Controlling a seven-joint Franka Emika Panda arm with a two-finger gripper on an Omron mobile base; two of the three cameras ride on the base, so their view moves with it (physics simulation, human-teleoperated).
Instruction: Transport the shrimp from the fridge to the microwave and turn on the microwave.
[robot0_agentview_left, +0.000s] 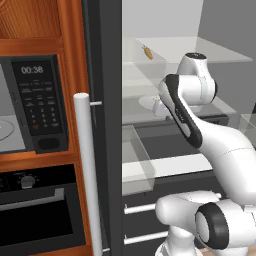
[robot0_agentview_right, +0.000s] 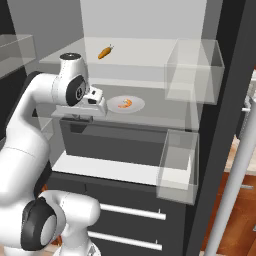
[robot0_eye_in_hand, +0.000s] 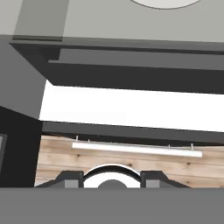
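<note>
The gripper hangs at the front edge of a glass shelf inside the open fridge, pointing down, and in the hand view its two finger tips stand apart with a clear gap and nothing between them; how wide that gap really is I cannot tell, only that the jaws grip nothing. Just beside it, further in on the same shelf, lies a round white plate, and on the middle of that plate rests the shrimp, small, curled and orange. From the right base view the shrimp lies to the right of the gripper and slightly back toward the fridge's rear wall, near but not touching; being curled, it offers no clear long axis from here. The coming reach, as I judge it, is a short shift inward over the plate's near rim and then down. One shelf higher, toward the back, sits the straight orange piece, which is not the target. The microwave stands open left of the fridge door handle, its turntable bare.
</note>
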